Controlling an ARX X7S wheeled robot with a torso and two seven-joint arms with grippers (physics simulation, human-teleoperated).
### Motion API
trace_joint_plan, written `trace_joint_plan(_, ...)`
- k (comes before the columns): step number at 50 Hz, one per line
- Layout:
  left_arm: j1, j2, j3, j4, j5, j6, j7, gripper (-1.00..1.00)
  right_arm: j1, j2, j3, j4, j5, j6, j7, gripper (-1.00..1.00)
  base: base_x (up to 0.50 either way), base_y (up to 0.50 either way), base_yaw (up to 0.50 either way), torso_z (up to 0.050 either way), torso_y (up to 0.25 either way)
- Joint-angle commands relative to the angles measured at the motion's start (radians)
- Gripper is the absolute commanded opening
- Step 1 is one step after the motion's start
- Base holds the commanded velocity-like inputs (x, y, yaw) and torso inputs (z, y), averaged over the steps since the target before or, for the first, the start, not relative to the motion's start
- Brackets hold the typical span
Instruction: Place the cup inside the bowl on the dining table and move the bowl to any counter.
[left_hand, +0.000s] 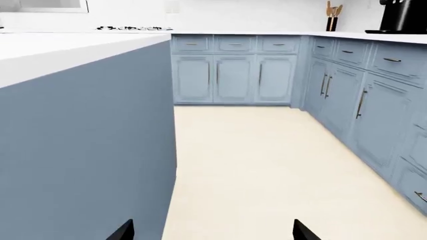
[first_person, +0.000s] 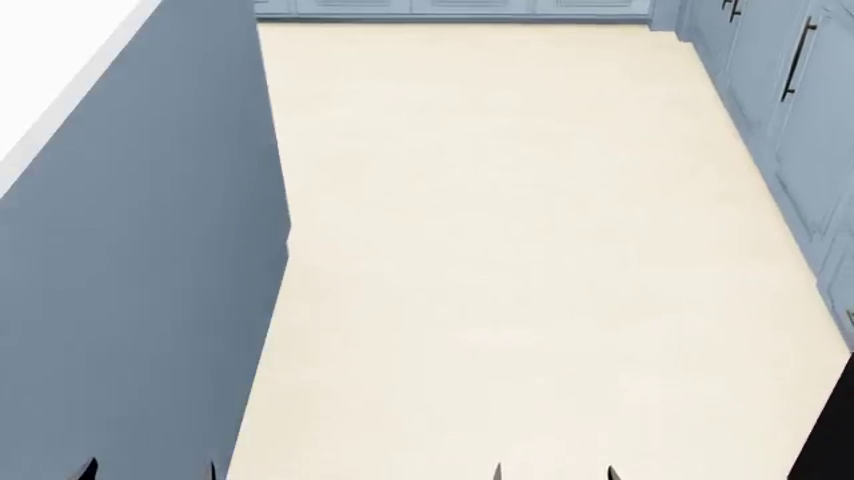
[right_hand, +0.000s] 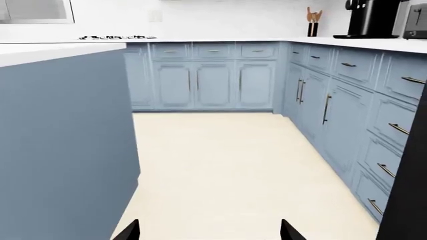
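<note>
Utensil holder (left_hand: 331, 23) with wooden utensils on counter (left_hand: 373, 36); both end effectors spread, empty.

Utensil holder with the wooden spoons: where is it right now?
The utensil holder stands on the back counter near the corner, just left of the black coffee machine, in both wrist views.

Only the black fingertips (left_hand: 121, 231) of the left gripper (left_hand: 213, 232) poke past the lower picture edge in its wrist view; likewise the right gripper (right_hand: 210, 231). Beside the coffee machine (left_hand: 403, 16), itself cut by the frame, the utensil holder (left_hand: 332, 17) has wooden utensils sticking up out of it. The island surface (first_person: 54, 70) runs out of frame.
</note>
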Motion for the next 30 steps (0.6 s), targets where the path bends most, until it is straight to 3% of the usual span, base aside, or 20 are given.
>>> trace_joint_plan(1, 0.001, -0.015, 0.016, 0.0, -0.021, -0.001, -0.015, 1.0, 0.001, 0.016, -0.019, -0.001, 0.015, 0.0, 0.017, 1.0, -0.5, 0.0, 0.0, 0.0, 0.0)
trace_joint_plan(23, -0.006, -0.037, 0.046, 0.002, -0.05, -0.008, -0.04, 1.0, 0.005, 0.04, -0.049, 0.001, 0.033, 0.001, 0.048, 1.0, -0.5, 0.02, 0.0, 0.0, 0.0)
trace_joint_plan(30, -0.003, -0.045, 0.053, 0.007, -0.057, -0.004, -0.047, 1.0, 0.011, 0.05, -0.069, 0.006, 0.012, 0.006, 0.064, 1.0, -0.41, 0.34, 0.0, 0.0, 0.0)
